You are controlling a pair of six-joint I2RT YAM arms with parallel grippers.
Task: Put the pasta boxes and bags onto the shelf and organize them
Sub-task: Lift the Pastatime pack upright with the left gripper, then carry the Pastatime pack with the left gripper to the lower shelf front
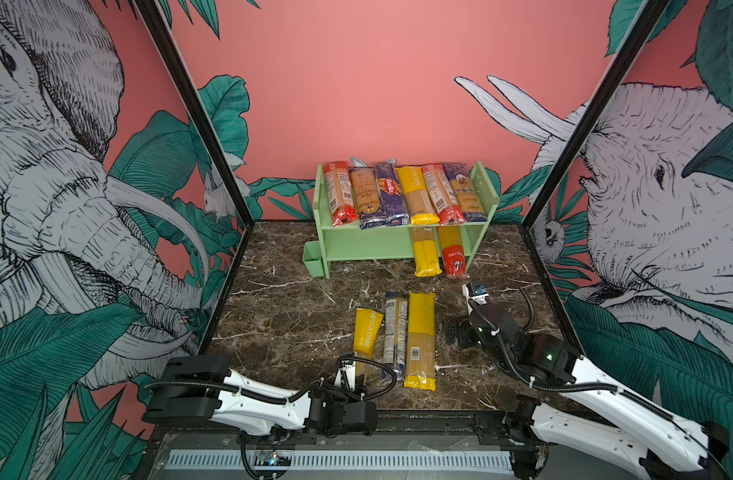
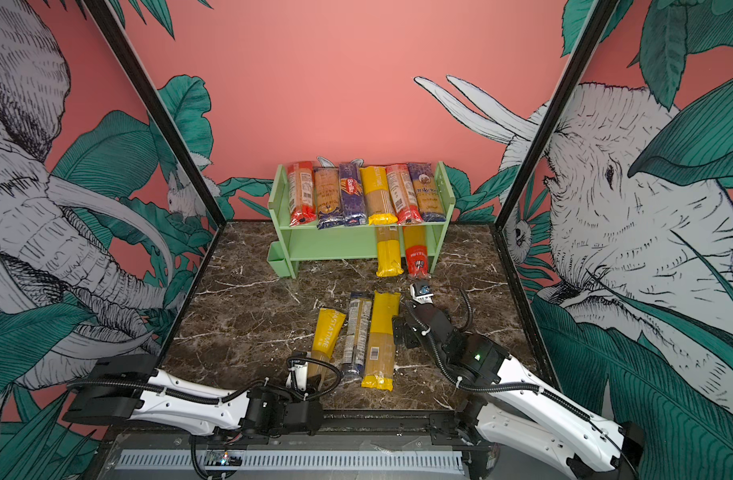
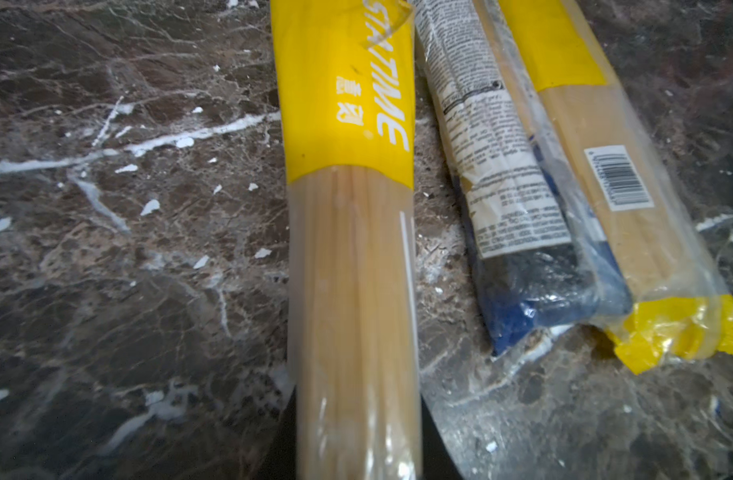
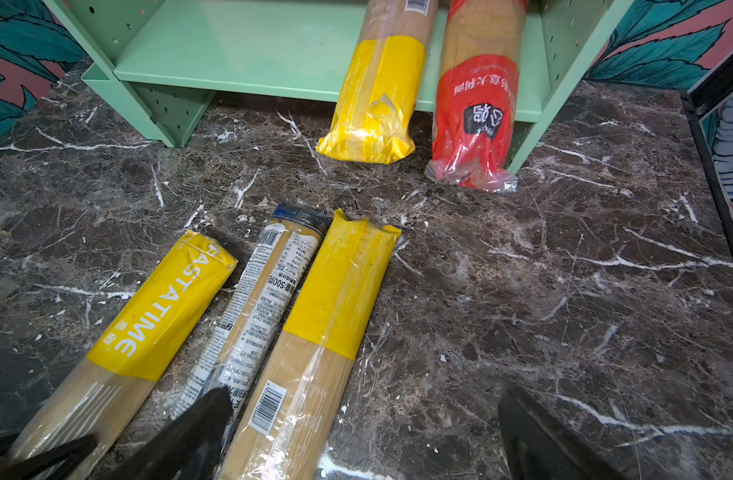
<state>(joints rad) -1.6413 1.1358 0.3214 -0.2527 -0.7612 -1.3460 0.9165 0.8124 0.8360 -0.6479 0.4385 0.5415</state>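
Spaghetti pack [image 3: 352, 270]: stiff, slippery, snaps easily, I think; my left gripper [image 3: 358, 444] seems to pinch its clear end, right gripper [image 4: 367, 392] wide, empty.

I am viewing the pale green peg-holed metal shelf [image 1: 365, 243] and the dark brown, white-veined marble tabletop [image 1: 281, 324]. I am seeing white lettering on the yellow-sleeved clear spaghetti pack [image 3: 348, 104] and a white label on the dark-blue-ended clear spaghetti pack [image 3: 535, 291].

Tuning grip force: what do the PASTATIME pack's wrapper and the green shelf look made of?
PASTATIME pack: thin glossy plastic film, clear over the strands, creased, catching glare. Shelf: likely painted sheet metal, matte pale green, thin panels with punched holes; possibly plastic.
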